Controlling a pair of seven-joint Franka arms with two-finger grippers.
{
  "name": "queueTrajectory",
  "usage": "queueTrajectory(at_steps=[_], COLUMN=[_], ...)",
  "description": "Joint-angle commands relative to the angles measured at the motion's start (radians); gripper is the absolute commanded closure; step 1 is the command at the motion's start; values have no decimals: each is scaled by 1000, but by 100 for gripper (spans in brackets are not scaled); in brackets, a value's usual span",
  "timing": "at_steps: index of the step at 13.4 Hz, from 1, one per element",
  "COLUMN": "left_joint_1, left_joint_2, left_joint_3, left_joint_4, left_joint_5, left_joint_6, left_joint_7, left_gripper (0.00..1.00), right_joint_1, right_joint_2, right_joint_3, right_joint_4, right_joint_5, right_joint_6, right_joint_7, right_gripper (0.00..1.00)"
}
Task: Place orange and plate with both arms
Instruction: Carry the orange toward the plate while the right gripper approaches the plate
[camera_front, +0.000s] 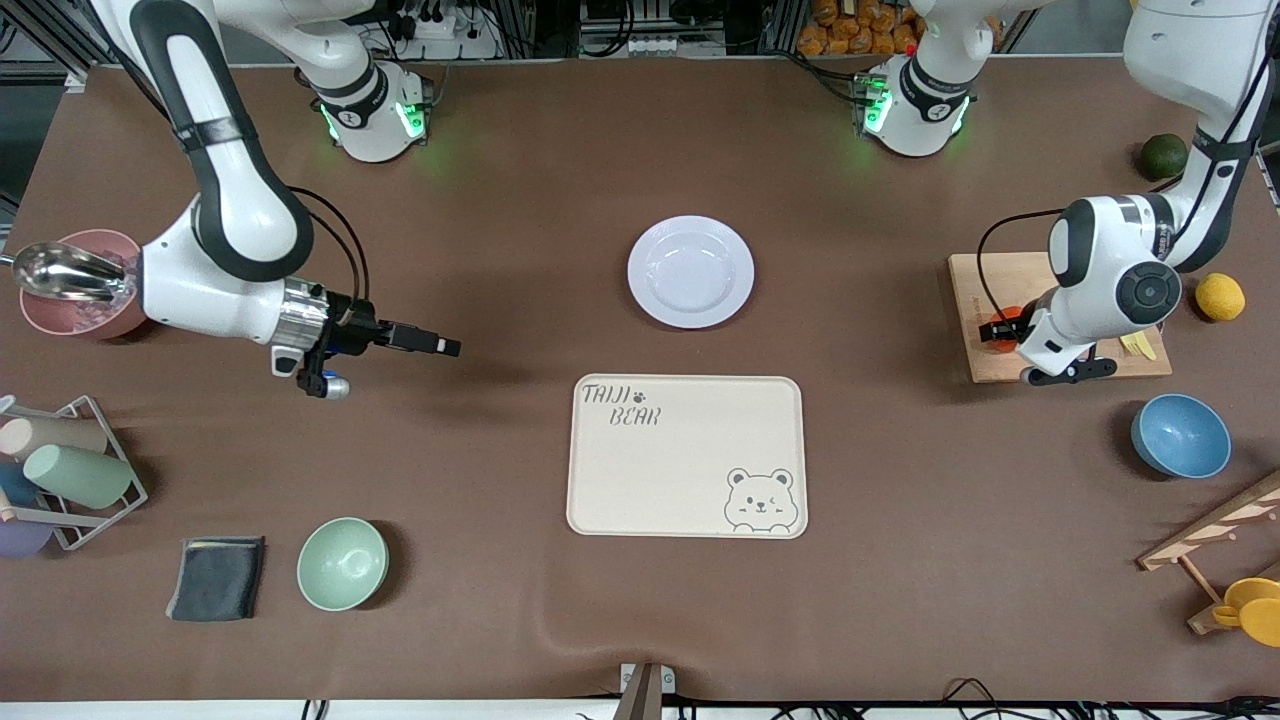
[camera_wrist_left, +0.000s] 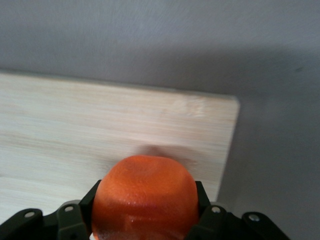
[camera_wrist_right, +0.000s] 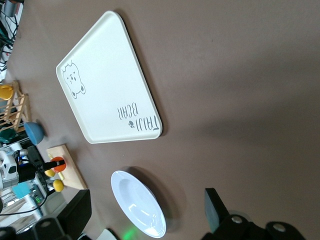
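Reddish-orange fruit, the orange (camera_wrist_left: 144, 197), sits clamped between the left jaws (camera_front: 1003, 330), pads pressed on both its flanks, low over the wooden board (camera_wrist_left: 100, 130) at the left arm's end of the surface (camera_front: 500, 200). Best handled with steady squeeze and a straight lift: round skin likely rolls out if grip slackens or wrist tilts. Then carry toward the bear tray (camera_front: 686, 455) or the plate (camera_front: 690, 271), whichever the placement calls for; cannot tell from here. White plate lies well apart from both jaws, on the surface just above the tray. Right jaws (camera_front: 428, 342) hover over bare surface, fingers wide open on nothing, moving toward the plate.
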Motion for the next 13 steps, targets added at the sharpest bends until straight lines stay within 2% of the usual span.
queueTrajectory(at_steps=[1, 4, 7, 9, 13], left_joint_1=[0, 2, 2, 2, -1], left_joint_2=[-104, -146, -193, -207, -152], left_joint_3=[-47, -119, -193, -289, -533], left_joint_4=[-8, 42, 63, 64, 79], left_joint_5=[27, 27, -2, -62, -79], left_joint_6=[-45, -129, -226, -267, -271], left_joint_7=[-11, -22, -47, -130, -437], left_gripper=[91, 91, 91, 91, 91], right_joint_1=[17, 37, 60, 102, 136], right_joint_2=[17, 36, 36, 44, 85], right_joint_3=[-2, -2, -2, -3, -2], right_joint_4=[-13, -18, -60, -88, -91], right_joint_5=[50, 51, 149, 249, 306], right_joint_6=[2, 3, 7, 11, 19], right_joint_7=[-63, -75, -171, -265, -279], right_gripper=[0, 0, 0, 0, 0])
